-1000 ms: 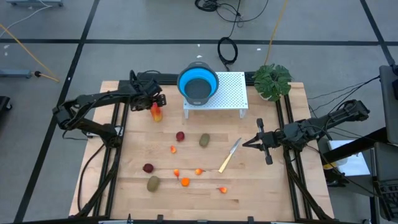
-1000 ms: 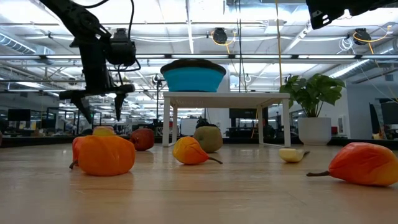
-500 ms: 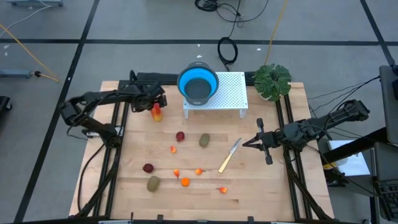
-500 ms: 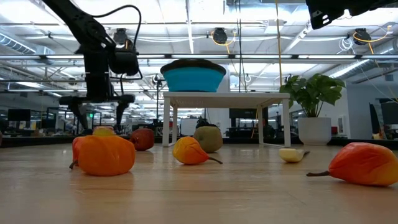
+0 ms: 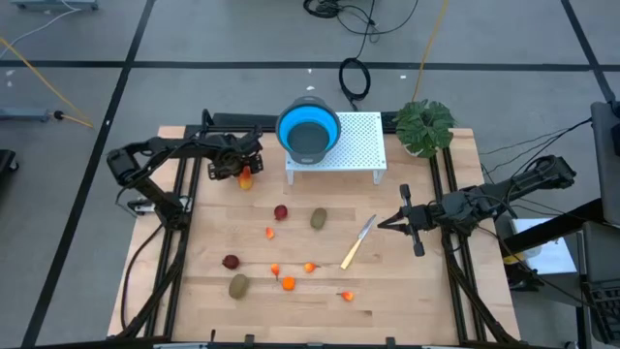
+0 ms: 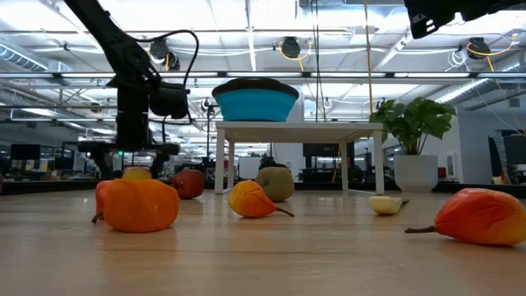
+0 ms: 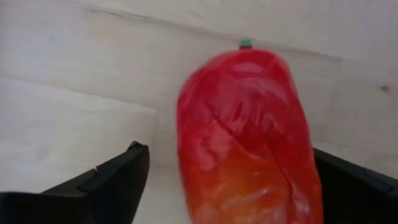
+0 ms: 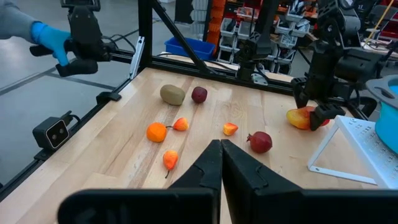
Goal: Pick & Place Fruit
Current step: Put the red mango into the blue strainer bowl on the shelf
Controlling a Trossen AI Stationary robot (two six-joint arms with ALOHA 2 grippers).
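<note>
Your left end effector point(image 5: 242, 168) sits low over the oblong red-yellow fruit point(image 5: 245, 177) at the far left of the wooden surface point(image 5: 407, 291), fingers spread wide with one on each side of the fruit, not yet closed on it. The wrist view confirms it: the fruit fills the gap between the two dark fingers point(image 7: 112, 180) and lies on the boards.

Judging by what lies where, you are at the very start of the job. Every piece of fruit in view is on the surface: the dark red round fruit point(image 5: 281, 212) near the middle, a second dark red one point(image 5: 231, 262) toward the near left, a brown-green oval fruit point(image 5: 318, 219) beside the knife point(image 5: 356, 242), another brown-green oval point(image 5: 238, 286) at the near left, and the small orange pieces point(image 5: 289, 283) scattered between them.

The blue bowl point(image 5: 308, 132) stands on the white perforated stand point(image 5: 354, 145) at the back, and from above no fruit shows inside it. It looks the likely destination, though nothing here says so for certain.

Your right end effector point(image 5: 386, 224) waits at the right side of the surface, fingers pressed together and holding nothing, pointing toward the knife. The potted plant point(image 5: 423, 126) stands at the far right corner.
</note>
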